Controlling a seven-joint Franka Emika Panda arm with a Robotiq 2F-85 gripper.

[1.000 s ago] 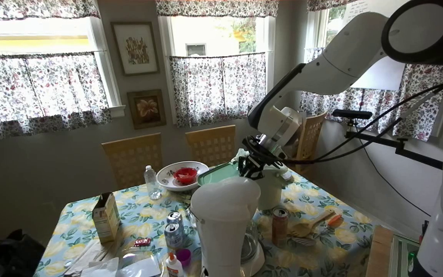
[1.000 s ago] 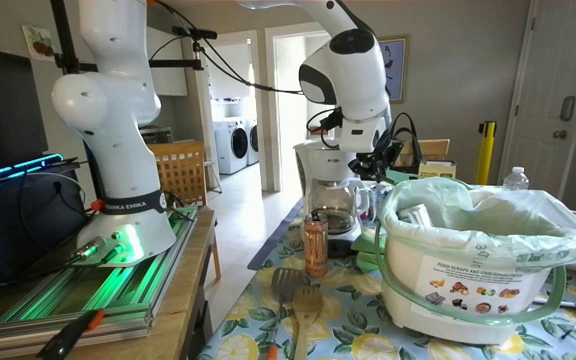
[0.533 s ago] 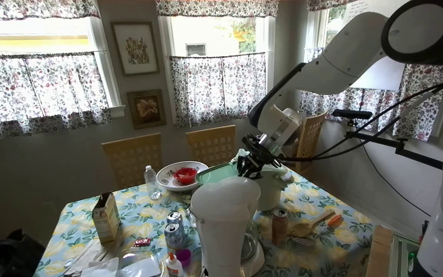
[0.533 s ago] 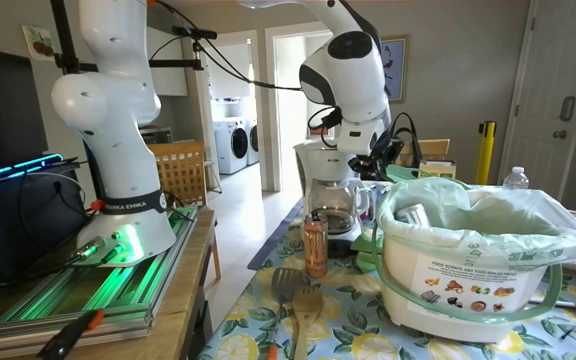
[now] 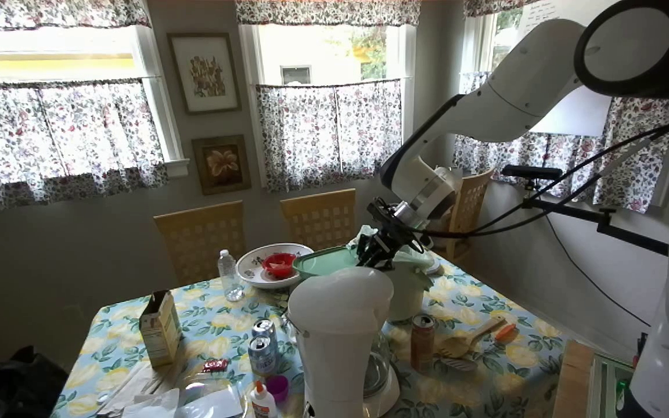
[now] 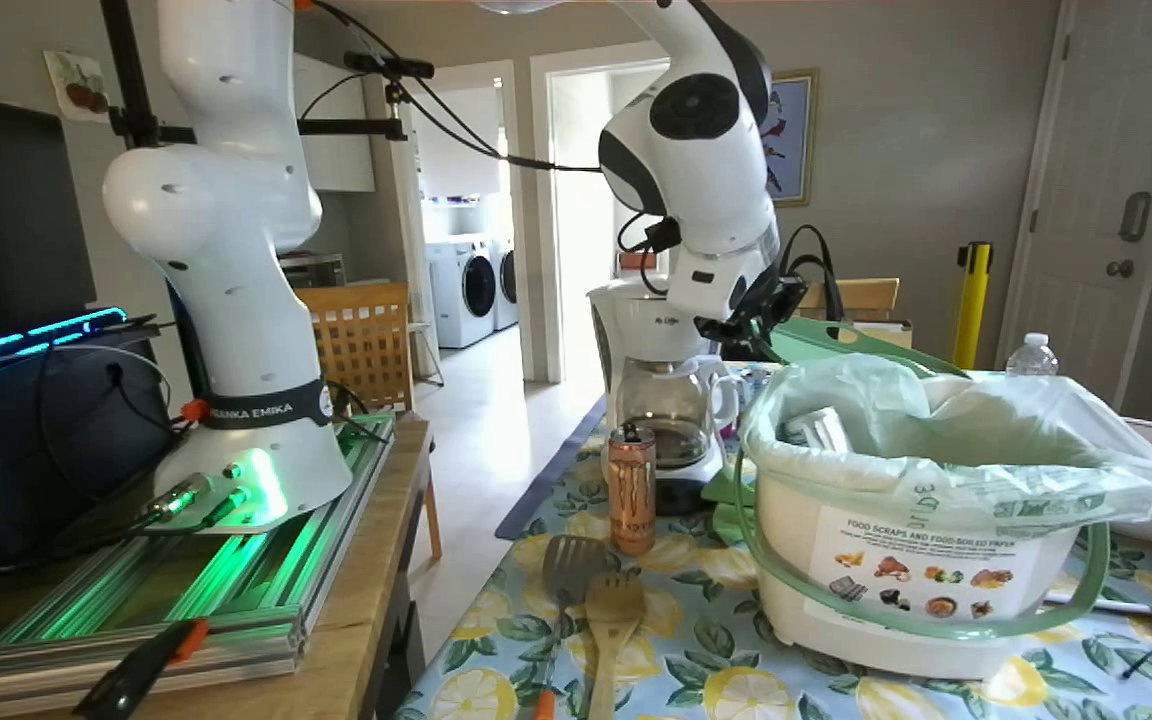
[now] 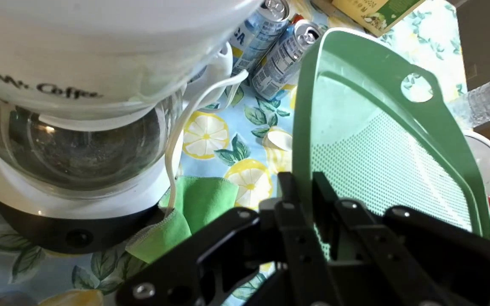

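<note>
Presumably light, stiff and slick, the green lid (image 7: 385, 144) right of centre in the wrist view seems best held by its rim (image 7: 303, 127), where the pincer (image 7: 303, 182) pinches it.

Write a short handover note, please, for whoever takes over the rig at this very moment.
Gripper: shut on the edge of the green perforated lid.
Where things are: the lid is held above the table, near the coffee maker; the food-scraps bin stands open, lined with a bag, with a white item inside.
Done: lid gripped and clear of the table.
Left: lid not yet set down or released.
</note>
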